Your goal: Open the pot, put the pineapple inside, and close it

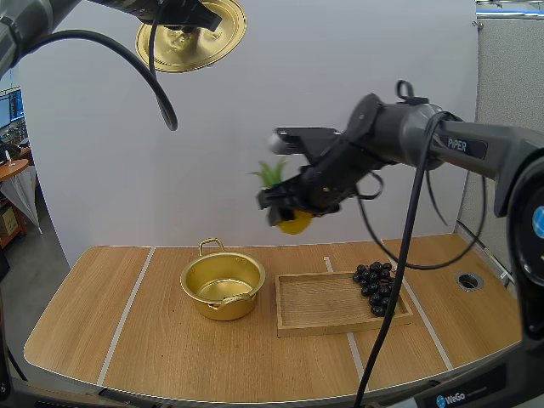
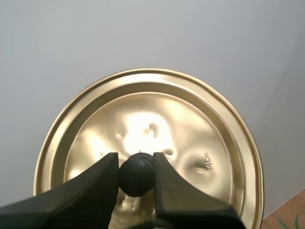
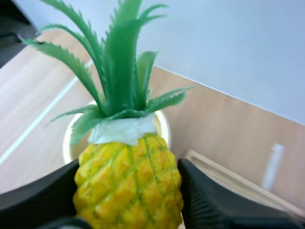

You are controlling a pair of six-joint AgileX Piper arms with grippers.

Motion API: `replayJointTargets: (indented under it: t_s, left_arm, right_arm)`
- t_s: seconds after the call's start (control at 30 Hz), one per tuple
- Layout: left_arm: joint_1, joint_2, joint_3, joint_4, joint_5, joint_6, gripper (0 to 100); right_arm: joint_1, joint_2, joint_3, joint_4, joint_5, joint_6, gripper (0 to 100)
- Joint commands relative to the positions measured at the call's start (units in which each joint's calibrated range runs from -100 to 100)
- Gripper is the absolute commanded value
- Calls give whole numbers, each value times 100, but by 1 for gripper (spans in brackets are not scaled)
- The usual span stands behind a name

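The wooden surface [image 1: 102, 331] has a rounded front edge, and white stripes [image 1: 126, 313] cross it front to back. An open gold pot [image 1: 223, 286] stands near its middle. Just right of the pot, not touching it, lies a shallow tray [image 1: 327, 304] with grapes [image 1: 376, 287] at its right end. A round hole [image 1: 469, 280] sits near the right edge.

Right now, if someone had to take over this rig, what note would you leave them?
Left claw: shut on the knob of the lid, held high above the table.
Right claw: shut on the pineapple, in the air, not yet in the pot.
Pot: open and empty, left of the wooden tray; grapes at the tray's right edge.
Done: pot opened, pineapple lifted.
Left: lower pineapple into pot, release, put the lid back.
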Motion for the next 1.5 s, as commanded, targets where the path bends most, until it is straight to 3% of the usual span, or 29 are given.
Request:
replayJointTargets:
  t_s: [0.0,0.13,0.27,0.7,1.47]
  left_arm:
    - [-20,-41,-60,30,-187,-54,0]
    - [-20,-41,-60,30,-187,-54,0]
    - [-20,-41,-60,30,-187,-54,0]
    - [-20,-41,-60,30,-187,-54,0]
    - [-20,-41,-60,30,-187,-54,0]
  right_arm:
    - [809,148,-72,-89,-722,118,0]
    - [1158,617,-72,-572,-1140,521,0]
    - [1287,1151,-72,-810,-1529,669,0]
    - [1296,2747,-848,-899,-1338,742,0]
    - [1296,3722,-928,-928,-1228,774,0]
